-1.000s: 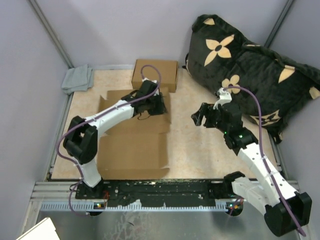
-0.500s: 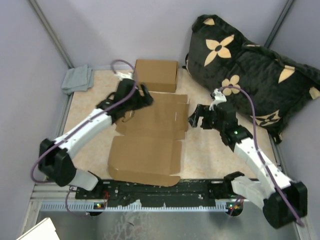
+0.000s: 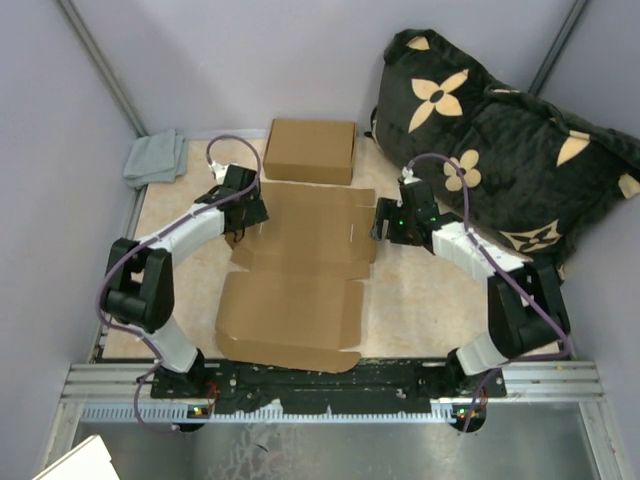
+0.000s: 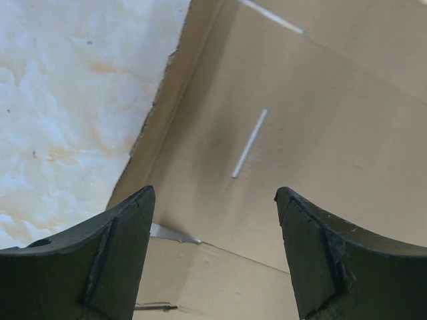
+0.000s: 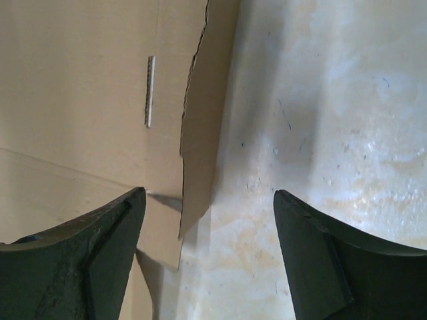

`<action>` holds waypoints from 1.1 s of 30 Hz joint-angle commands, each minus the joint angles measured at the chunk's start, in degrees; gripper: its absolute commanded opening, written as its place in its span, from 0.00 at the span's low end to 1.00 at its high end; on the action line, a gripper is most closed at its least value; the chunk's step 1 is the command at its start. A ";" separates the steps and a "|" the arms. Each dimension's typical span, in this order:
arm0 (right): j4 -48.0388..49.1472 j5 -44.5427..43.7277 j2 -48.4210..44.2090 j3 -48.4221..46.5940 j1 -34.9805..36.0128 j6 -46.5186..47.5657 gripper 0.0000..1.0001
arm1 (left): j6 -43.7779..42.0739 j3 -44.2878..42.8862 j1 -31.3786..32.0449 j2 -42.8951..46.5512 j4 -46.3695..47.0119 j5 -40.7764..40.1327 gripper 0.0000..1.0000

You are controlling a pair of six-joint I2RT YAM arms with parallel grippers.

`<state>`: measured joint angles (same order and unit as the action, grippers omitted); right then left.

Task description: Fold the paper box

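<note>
Paper box (image 3: 300,275) flat, one; closed box (image 3: 311,150) behind, one; left gripper (image 3: 245,215), right gripper (image 3: 384,222) spread, empty.

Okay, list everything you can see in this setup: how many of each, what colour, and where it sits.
Flat unfolded cardboard box blank: one, brown, middle of the table, between the two grippers.
Closed cardboard box: one, brown, far edge, just behind the flat blank.
Crumpled cloth: one, grey, far left corner.
Soft flower-print cushion: one, black with tan flowers, far right.
Table top: one, mottled beige, under the boxes.
Left gripper: one, black fingers, open, over the blank's left edge.
Right gripper: one, black fingers, open, over the blank's right edge.
</note>
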<state>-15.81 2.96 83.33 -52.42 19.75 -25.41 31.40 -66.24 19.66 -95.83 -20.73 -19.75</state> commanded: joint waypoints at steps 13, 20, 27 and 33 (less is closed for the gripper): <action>1.48 -3.31 12.83 -6.37 0.12 -0.96 0.24 | -0.02 4.69 -5.08 -3.82 0.27 -6.72 0.26; 0.85 -4.32 13.57 -6.97 -3.52 0.82 0.12 | 2.24 18.17 -8.26 4.34 8.78 2.50 0.00; -1.29 -6.16 14.34 -9.44 -5.06 3.16 0.10 | 2.33 25.16 -9.25 13.44 10.25 6.40 0.00; -2.35 -2.66 16.76 -12.06 -5.44 6.31 0.12 | 2.07 25.65 -9.55 19.24 7.30 9.10 0.00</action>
<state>-17.74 -0.99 98.19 -60.75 14.81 -22.39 33.39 -40.97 10.55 -80.71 -13.04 -13.23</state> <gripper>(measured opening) 0.112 0.005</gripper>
